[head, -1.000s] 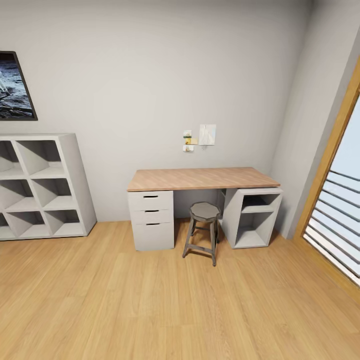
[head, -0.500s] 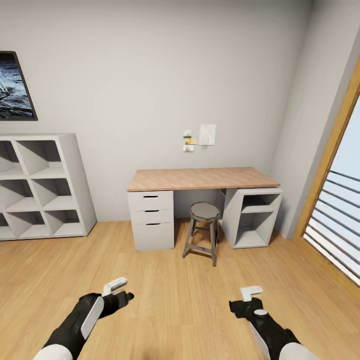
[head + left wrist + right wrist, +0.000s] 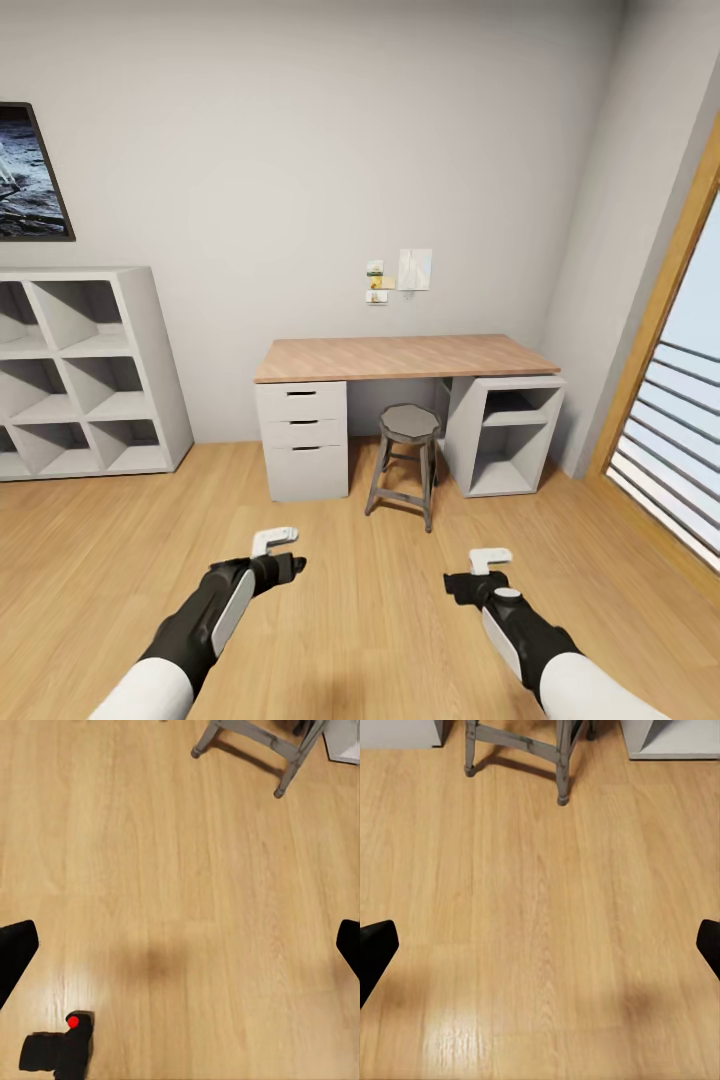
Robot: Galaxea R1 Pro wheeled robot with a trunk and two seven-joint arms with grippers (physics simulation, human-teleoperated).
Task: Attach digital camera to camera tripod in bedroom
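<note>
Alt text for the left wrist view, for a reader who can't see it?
A small black digital camera with a red button lies on a light wood floor; grey stool legs stand further off, and the open left gripper's dark fingertips frame the edges.

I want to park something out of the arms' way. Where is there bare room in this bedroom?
The desk top is bare from end to end. Open wood floor lies between stool and both grippers. The digital camera lies on the floor under the left arm.

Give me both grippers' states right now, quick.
Left gripper: open, holding nothing; its fingertips stand wide apart over bare floor.
Right gripper: open, holding nothing, likewise spread wide.
</note>
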